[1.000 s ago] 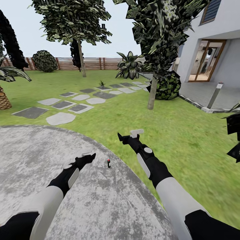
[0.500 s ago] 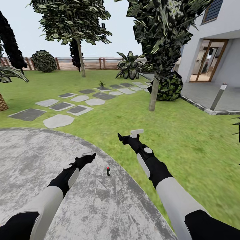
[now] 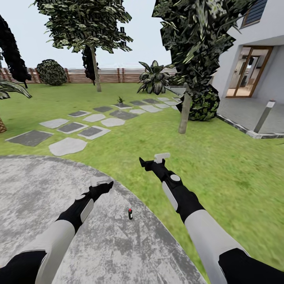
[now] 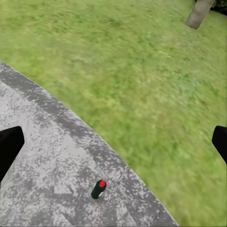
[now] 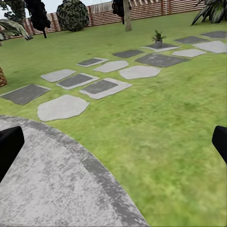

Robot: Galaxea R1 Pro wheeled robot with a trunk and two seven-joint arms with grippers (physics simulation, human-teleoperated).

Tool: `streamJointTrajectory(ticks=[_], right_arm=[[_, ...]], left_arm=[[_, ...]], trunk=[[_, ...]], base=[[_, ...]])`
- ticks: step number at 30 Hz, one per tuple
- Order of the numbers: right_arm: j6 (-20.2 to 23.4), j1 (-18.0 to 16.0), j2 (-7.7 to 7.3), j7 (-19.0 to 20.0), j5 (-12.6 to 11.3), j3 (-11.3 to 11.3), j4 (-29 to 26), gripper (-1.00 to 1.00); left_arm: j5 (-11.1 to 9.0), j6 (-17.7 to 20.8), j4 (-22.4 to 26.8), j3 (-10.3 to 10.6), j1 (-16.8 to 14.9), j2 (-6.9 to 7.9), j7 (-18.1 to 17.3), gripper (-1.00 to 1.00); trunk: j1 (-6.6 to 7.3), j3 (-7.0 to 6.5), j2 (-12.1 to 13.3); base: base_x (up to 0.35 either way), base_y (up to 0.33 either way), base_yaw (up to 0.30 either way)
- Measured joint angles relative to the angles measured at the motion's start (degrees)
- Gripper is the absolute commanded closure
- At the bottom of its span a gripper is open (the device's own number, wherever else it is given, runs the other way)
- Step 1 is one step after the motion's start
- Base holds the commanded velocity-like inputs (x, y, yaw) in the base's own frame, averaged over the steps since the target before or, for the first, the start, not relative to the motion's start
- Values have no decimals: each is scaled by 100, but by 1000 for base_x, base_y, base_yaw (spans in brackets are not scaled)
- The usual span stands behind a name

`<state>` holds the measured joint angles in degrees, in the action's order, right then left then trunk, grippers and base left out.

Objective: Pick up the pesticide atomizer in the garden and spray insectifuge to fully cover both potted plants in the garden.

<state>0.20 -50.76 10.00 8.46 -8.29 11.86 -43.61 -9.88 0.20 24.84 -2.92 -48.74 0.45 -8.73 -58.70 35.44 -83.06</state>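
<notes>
Both arms reach forward over the garden, the left gripper (image 3: 103, 183) above the round grey patio (image 3: 47, 205) and the right gripper (image 3: 154, 159) above the lawn (image 3: 221, 165) just past the patio's curved rim. In each wrist view the dark fingers (image 4: 9, 146) sit at the far edges of the picture, spread wide and grasping nothing; the right pair (image 5: 9, 144) frames grass and paving alike. Between the two arms, nearer the left one, the atomizer (image 3: 129, 213) stands upright on the patio close to its edge, a slim dark cylinder with a red spot on its head, clear of both sets of fingers; the left wrist view shows it (image 4: 99, 188) on the grey stone just inside the darker rim. Farther out, grey stepping stones (image 3: 68, 146) trail across the lawn, and partway along them one small potted plant (image 3: 120, 100) sits on a slab. A brown slatted fence (image 3: 114, 75) closes the background, with trees before it and a house (image 3: 252, 67) at the right.
</notes>
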Motion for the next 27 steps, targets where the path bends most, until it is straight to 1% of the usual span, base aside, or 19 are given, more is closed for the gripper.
streamJointTrajectory(ticks=[20, 23, 24, 27], right_arm=[[-26, 0, 0, 8, -1, 6, 40, -100], [-28, 0, 0, 8, -1, 7, 42, -100], [-57, -33, 0, 40, -32, 28, 9, -100], [-59, -130, 0, 38, -46, 26, -89, -100]], left_arm=[[0, -3, 1, 9, 0, 3, 0, -100], [-1, -5, 0, 10, 0, 1, 0, -100], [-36, 24, 31, 42, -33, 0, -33, -100], [-40, 108, 126, 130, -131, -1, -85, -100]], trunk=[[0, 0, 0], [-2, 0, 0], [-3, 0, 0], [-3, 0, 0]], base=[[333, 82, 0], [139, 15, 0], [0, 0, 0], [0, 0, 0]])
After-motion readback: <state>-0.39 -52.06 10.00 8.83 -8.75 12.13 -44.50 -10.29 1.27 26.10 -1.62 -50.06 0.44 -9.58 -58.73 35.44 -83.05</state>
